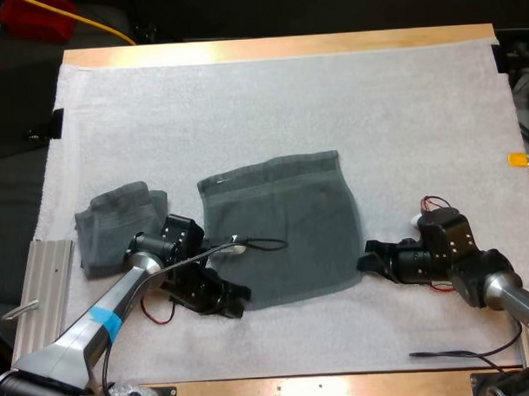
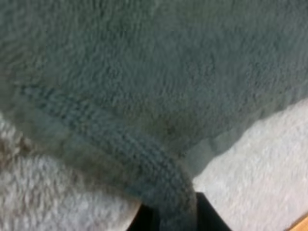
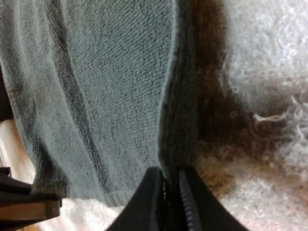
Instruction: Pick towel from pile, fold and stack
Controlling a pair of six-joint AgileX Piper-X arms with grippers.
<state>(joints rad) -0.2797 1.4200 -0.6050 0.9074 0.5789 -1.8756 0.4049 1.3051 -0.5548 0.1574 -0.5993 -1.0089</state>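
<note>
While the flat towel lay spread on the white mat of the tabletop, its striped hem ran side to side along its far edge. It looked nearly square, so I could not tell its long side. The left pincer lay low at its near left corner, closed on that edge. The right pincer pinched its near right corner. A second towel sat bunched to its left.

Bright, even light on the mat around the towel; pale glare on the table wood beyond it; up close, a dark shadow hugs the towel's hem.
</note>
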